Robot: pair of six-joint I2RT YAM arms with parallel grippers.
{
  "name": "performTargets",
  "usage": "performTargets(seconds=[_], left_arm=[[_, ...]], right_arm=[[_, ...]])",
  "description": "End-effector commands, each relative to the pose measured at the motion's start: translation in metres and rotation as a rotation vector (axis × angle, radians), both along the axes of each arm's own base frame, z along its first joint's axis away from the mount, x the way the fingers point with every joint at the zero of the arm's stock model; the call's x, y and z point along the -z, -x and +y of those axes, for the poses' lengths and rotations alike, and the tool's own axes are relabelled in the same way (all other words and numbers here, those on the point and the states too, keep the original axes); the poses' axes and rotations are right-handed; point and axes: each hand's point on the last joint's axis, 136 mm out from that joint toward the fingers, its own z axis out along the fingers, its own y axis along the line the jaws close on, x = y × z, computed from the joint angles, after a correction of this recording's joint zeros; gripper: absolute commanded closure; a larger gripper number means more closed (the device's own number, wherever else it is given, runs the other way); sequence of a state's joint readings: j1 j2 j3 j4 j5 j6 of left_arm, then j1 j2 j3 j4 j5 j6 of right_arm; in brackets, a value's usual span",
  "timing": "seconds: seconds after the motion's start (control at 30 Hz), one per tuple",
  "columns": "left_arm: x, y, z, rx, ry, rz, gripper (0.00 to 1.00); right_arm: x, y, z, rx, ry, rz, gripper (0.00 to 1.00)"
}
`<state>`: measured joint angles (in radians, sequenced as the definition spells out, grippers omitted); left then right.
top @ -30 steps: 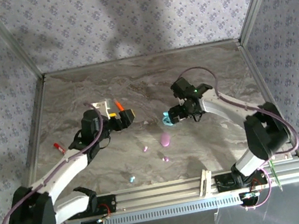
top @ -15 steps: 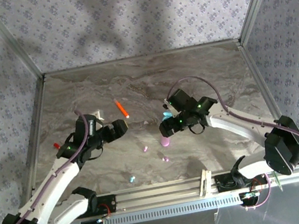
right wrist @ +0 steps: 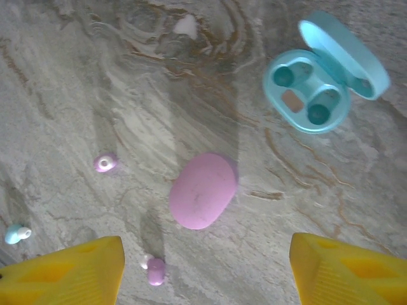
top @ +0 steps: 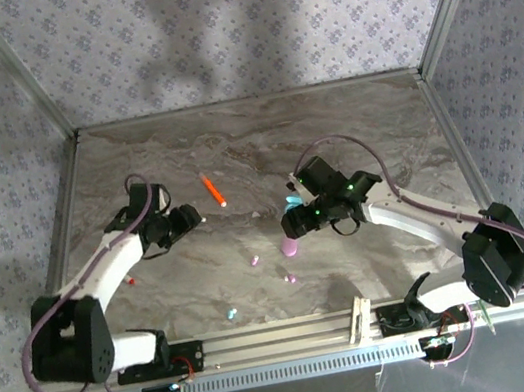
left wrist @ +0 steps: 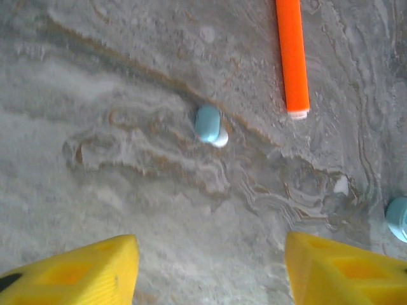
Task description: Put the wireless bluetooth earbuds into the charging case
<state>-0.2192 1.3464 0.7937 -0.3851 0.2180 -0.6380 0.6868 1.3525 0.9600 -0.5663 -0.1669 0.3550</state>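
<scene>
We see a grey-brown marbled table (top: 252,137) filling the middle of the top view. It is closed in at the back and both sides by walls of pale lilac wallpaper with small flower sprigs (top: 233,28). Slim aluminium posts (top: 17,72) mark the upper corners, and a ribbed aluminium rail (top: 286,334) crosses the bottom. Soft grey shadows (top: 178,8) lie on the back wall.

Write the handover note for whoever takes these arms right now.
The left gripper has its jaws open and empty; a cyan earbud lies ahead on the table, near the orange stick.
The right gripper, jaws open and empty, hangs over both cases.
The cyan case is open, sockets empty; the pink case is shut.
Loose by it: first pink earbud, second pink earbud, second cyan earbud.
Done: nothing seated. Left: all four earbuds.
</scene>
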Motion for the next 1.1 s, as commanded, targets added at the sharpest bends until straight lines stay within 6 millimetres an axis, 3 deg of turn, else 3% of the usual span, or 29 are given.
performTargets(seconds=[0.0, 0.2, 0.4, 0.73, 1.07], left_arm=[[-0.008, -0.026, 0.000, 0.031, 0.007, -0.032, 0.43], [0.004, -0.054, 0.001, 0.062, 0.028, 0.009, 0.55], [0.014, -0.068, -0.013, 0.121, 0.079, 0.050, 0.47], [0.036, -0.060, -0.029, 0.171, 0.090, 0.119, 0.45], [0.050, -0.051, -0.031, 0.171, 0.102, 0.146, 0.46]], right_arm=[[-0.004, -0.005, -0.017, 0.072, -0.004, -0.013, 0.30], [-0.007, -0.009, -0.035, 0.126, -0.025, -0.006, 0.33], [-0.003, -0.009, -0.044, 0.148, -0.035, 0.009, 0.33], [-0.001, -0.012, -0.048, 0.157, -0.047, 0.021, 0.34], [0.002, -0.013, -0.049, 0.161, -0.050, 0.031, 0.35]])
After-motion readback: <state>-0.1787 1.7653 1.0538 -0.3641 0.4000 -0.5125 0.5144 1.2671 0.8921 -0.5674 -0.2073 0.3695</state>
